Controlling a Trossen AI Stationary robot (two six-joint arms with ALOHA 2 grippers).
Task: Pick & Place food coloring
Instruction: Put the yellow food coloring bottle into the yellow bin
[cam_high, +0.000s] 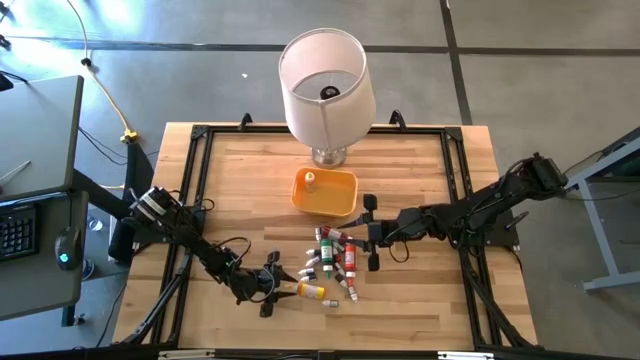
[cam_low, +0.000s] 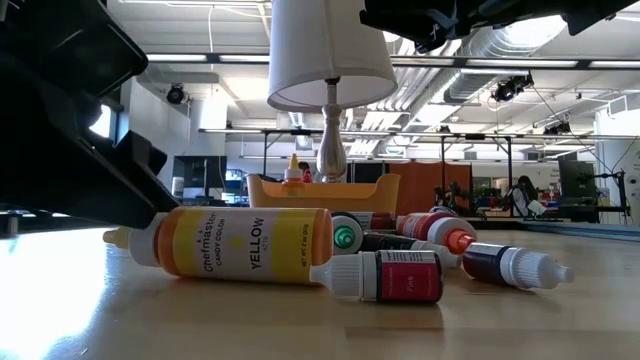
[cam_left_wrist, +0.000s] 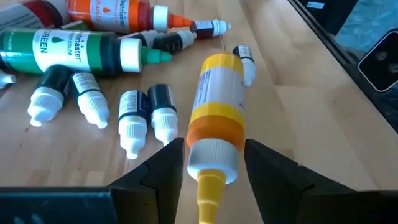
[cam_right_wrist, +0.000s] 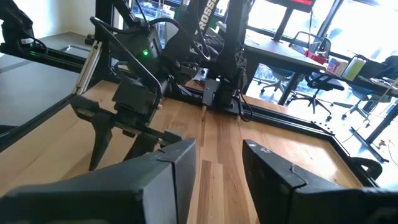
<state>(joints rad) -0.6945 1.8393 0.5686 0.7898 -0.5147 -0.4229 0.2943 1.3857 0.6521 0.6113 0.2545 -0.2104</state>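
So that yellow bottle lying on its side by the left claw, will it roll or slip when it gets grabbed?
The yellow bottle is round and lies on its side on bare wood, so a nudge would probably roll it. The left claw straddles its cap end, open; gripped so far from its middle, the body may sag or swivel. It looks like light plastic, probably smooth.

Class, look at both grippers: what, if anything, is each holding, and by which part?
The left gripper straddles the yellow bottle at its white cap; contact cannot be told. The right gripper holds nothing.
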